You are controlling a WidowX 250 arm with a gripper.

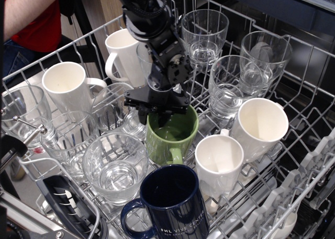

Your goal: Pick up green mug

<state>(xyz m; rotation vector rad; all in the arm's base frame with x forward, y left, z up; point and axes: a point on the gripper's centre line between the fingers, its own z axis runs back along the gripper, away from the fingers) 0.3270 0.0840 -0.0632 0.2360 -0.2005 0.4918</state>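
The green mug (168, 140) stands nearly upright in the middle of the wire dish rack (310, 95), handle toward the front, its green inside showing. My gripper (153, 117) comes down from above at the mug's back left rim. One finger is outside the rim and one inside, and the jaws are still partly open around the wall. The black arm hides part of the mug's far rim.
A dark navy mug (175, 203) sits just in front. White mugs stand at the right (220, 161) (260, 125), left (65, 86) and back (120, 53). Clear glasses (115, 167) (205, 32) (226, 87) crowd around. A person in red (36, 16) is at the back left.
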